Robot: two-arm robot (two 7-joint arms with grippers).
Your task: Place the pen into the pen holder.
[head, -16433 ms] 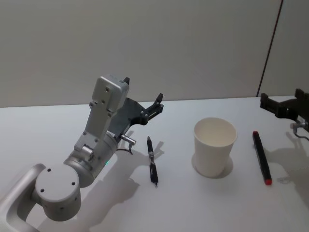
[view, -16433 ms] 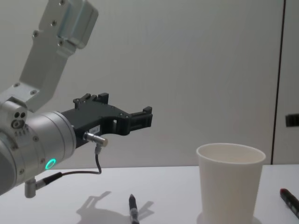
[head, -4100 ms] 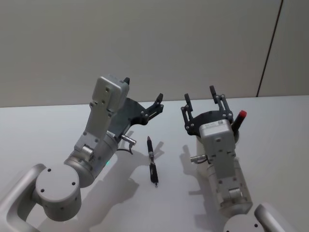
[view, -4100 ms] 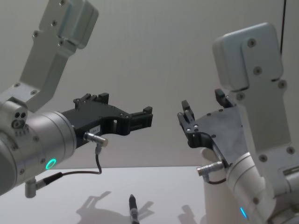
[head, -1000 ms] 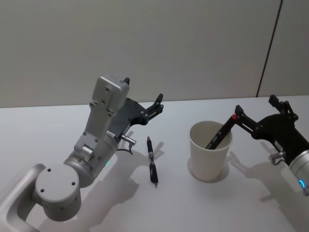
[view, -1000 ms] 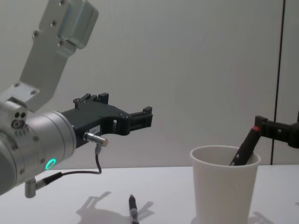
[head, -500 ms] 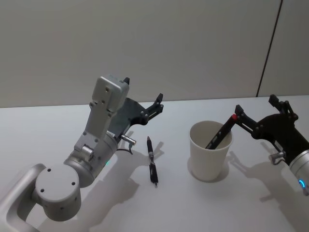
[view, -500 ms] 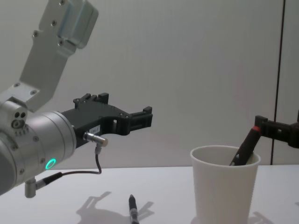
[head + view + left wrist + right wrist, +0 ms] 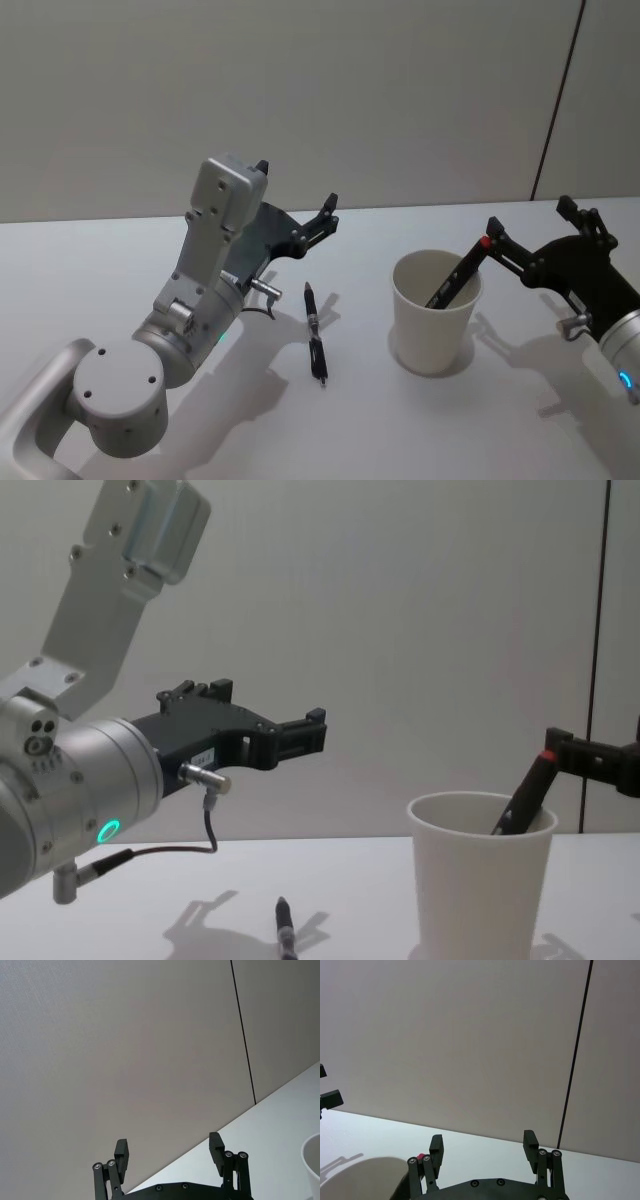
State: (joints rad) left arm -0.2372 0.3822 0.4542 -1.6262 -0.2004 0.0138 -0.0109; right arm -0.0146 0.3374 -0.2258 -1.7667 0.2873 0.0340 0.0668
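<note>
I'm looking at the pen [image 9: 456, 279] leaning inside the pen holder [image 9: 432, 335]. Its long axis is slanting, with the red end poking up to the right over the rolled rim and the black barrel running down inside. The holder is a plain white tapered paper cup, standing upright on the white tabletop [image 9: 120, 260].

The right hand [image 9: 528, 218] is hovering just right of the cup with its fingers spread wide and gripping nothing. From its wrist camera I'm seeing the red end just beside one finger [image 9: 436, 1144]. The chest camera is giving me the side view of the tilt, while the head camera is showing the barrel inside the cup.

The left hand [image 9: 297, 185] is raised over the tabletop's left part, fingers wide and empty. Another pen [image 9: 316, 333], slim and dark, is lying flat between that arm and the cup, lengthwise near to far.
</note>
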